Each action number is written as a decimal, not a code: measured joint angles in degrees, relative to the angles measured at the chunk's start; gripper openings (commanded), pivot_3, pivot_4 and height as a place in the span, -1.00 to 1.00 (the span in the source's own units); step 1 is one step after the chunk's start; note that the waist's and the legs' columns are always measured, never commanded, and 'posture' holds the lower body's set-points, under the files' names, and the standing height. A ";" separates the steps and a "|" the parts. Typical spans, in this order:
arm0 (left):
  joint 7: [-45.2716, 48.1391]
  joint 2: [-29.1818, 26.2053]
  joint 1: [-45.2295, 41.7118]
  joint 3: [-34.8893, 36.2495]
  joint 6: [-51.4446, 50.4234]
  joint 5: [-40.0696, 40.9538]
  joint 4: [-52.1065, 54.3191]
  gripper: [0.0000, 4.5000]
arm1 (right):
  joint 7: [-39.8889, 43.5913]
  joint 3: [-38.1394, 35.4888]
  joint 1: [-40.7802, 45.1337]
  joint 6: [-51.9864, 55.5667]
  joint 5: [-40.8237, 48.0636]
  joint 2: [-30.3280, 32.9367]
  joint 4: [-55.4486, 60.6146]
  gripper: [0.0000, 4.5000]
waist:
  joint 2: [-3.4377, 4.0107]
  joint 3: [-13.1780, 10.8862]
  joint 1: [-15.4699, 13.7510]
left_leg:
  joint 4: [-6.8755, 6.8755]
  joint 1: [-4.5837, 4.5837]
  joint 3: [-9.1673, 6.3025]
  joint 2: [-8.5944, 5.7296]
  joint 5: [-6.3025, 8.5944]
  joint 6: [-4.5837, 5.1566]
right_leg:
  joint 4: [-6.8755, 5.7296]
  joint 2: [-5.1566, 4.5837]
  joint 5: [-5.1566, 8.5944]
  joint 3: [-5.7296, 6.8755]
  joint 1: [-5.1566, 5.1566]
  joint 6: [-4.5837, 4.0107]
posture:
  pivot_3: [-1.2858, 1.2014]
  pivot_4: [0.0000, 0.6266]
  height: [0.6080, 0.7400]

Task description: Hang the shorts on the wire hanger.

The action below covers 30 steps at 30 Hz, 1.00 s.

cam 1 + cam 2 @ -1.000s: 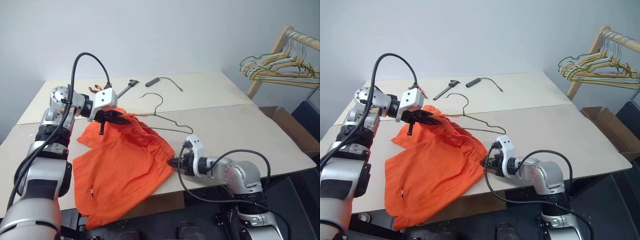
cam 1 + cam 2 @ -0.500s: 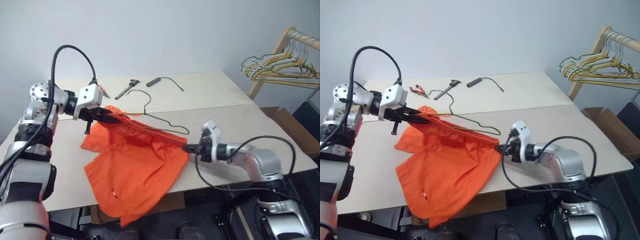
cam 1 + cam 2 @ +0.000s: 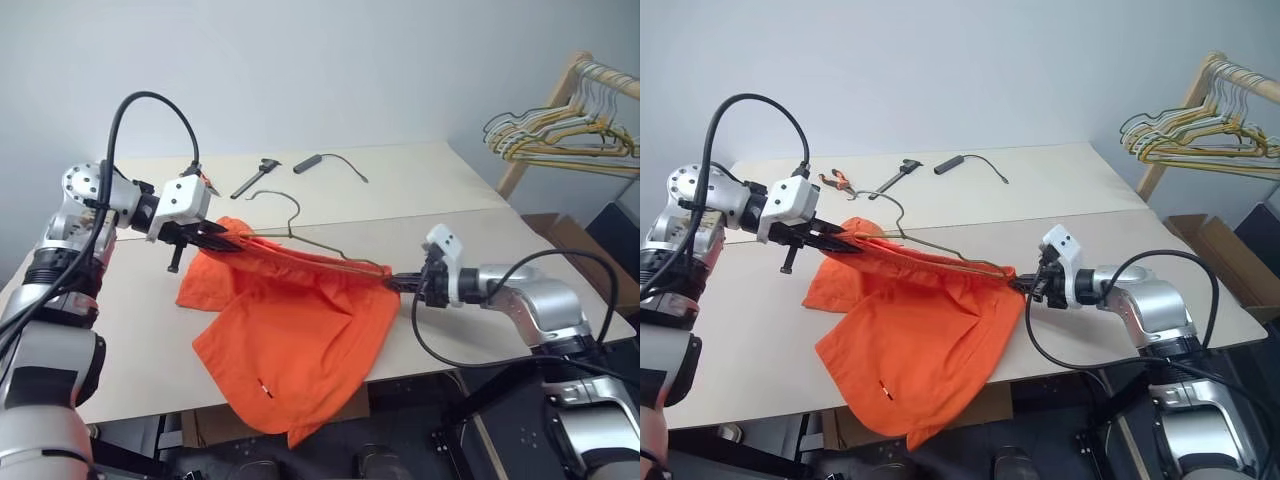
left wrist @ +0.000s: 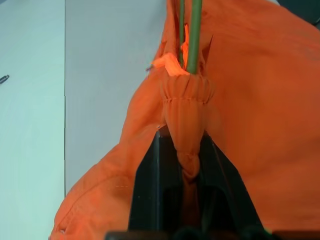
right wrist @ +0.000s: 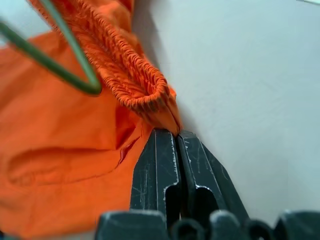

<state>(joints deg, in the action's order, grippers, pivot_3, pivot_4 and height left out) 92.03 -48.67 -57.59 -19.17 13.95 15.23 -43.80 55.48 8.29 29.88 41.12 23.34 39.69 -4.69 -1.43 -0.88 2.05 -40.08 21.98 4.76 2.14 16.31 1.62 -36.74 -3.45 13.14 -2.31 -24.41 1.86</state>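
Note:
The orange shorts (image 3: 300, 320) hang stretched by the waistband between my two grippers, and the legs drape over the table's near edge. My left gripper (image 3: 232, 240) is shut on one bunched end of the waistband (image 4: 184, 125). My right gripper (image 3: 397, 283) is shut on the other end (image 5: 162, 107). The thin wire hanger (image 3: 293, 212) runs along the taut waistband with its hook up towards the back. Its wire (image 4: 192, 35) enters the fabric at the left gripper, and one corner (image 5: 75, 75) sits close to the right gripper's tips.
Pliers (image 3: 835, 181), a black tool (image 3: 255, 177) and a black cable piece (image 3: 320, 160) lie at the back of the pale table (image 3: 450, 190). A wooden rack with several hangers (image 3: 560, 130) stands at the far right, with a cardboard box (image 3: 570, 245) below it.
My right gripper has closed on the waistband end and carried it right and upward, pulling the shorts taut. The fabric has slid right along the table. The left gripper has hardly moved.

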 measured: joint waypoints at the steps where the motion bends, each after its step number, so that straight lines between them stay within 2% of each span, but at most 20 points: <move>1: -0.25 0.44 0.00 0.47 0.03 -0.29 -0.16 -1.00 | 0.49 0.11 -0.45 -0.75 -0.22 0.56 0.59 -0.98 | 0.00 0.00 -0.09 | -0.01 0.00 0.00 0.00 0.00 0.00 | 0.00 0.00 0.00 0.00 0.00 0.00 | 0.04 -1.00 1.00; 7: -0.34 2.92 0.01 2.84 0.03 -2.04 -1.55 -1.00 | 0.72 0.71 -2.46 -4.07 -2.36 1.42 1.90 -0.98 | -0.01 0.00 -0.34 | -0.06 -0.03 0.06 0.00 0.01 0.01 | -0.04 0.01 0.00 -0.02 0.01 0.00 | 0.04 -1.00 1.00; 17: -2.64 3.03 0.03 2.83 2.34 -9.68 -4.68 -1.00 | 0.37 0.69 -3.06 -6.43 -2.88 1.50 3.44 -0.98 | -0.02 -0.01 -0.33 | -0.08 -0.01 0.06 0.00 0.01 0.02 | -0.02 0.01 0.00 -0.01 0.01 -0.01 | 0.03 -1.00 1.00; 23: -3.90 3.95 -0.01 3.87 2.97 -10.67 -4.80 -1.00 | -0.31 0.74 -3.18 -16.24 -9.18 4.65 8.31 -0.98 | -0.01 -0.01 -0.66 | -0.09 0.01 0.08 0.00 0.02 0.03 | -0.03 0.00 0.00 -0.02 -0.02 0.00 | 0.03 -1.00 1.00; 30: -5.97 4.85 -0.14 4.68 3.46 -12.29 -4.51 -1.00 | -0.19 3.24 3.93 -22.69 -17.74 6.47 13.17 -0.98 | -0.01 -0.02 -0.55 | -0.09 0.00 0.11 0.01 0.02 0.03 | -0.03 0.01 0.00 -0.02 -0.03 0.00 | 0.02 -1.00 1.00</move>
<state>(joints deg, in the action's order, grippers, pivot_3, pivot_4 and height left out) 86.07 -43.83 -57.73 -14.49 17.41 2.94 -48.31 55.29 11.53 33.81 18.43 5.60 46.16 8.48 -1.44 -0.90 1.50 -40.18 21.98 4.88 2.15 16.33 1.65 -36.77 -3.44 13.14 -2.33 -24.44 1.86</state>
